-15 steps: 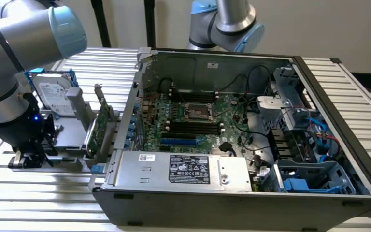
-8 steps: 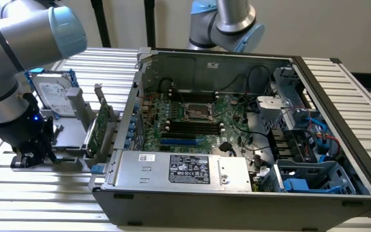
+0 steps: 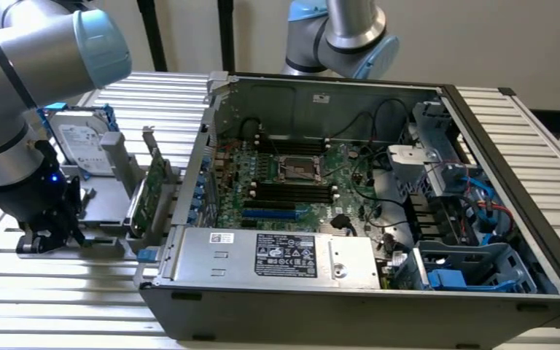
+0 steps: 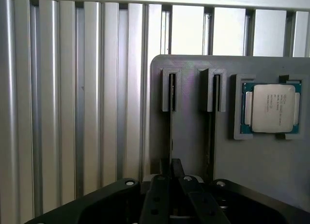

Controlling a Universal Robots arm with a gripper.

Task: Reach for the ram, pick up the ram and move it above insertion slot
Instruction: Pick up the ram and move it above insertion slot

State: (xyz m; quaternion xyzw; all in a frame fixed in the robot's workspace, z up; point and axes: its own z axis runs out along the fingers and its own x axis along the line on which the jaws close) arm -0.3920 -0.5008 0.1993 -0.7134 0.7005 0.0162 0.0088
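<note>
Ram (image 4: 171, 132): seen edge-on in the wrist view, a long, thin dark strip; board colour and chips cannot be made out from this angle. It stands in the grooved holder of a grey fixture (image 4: 271, 175). A second thin strip (image 4: 211, 132) stands in the neighbouring holder, and a processor (image 4: 272, 107) sits in a pocket beside that.

Surface: slatted aluminium table (image 3: 66, 292). From the exterior view's left to right: the gripper (image 3: 44, 237) lowered onto the fixture, a hard drive (image 3: 81, 142) with blue rails upright behind it, a green expansion card (image 3: 154, 191), then the open computer case (image 3: 358, 306). A second arm (image 3: 348, 36) stands at the back against a pale wall (image 3: 494, 44).

Gripper state: fingers (image 4: 162, 185) drawn narrow, one on either side of the strip's near end and closed on it. Ram is seated in its holder, not lifted.
</note>
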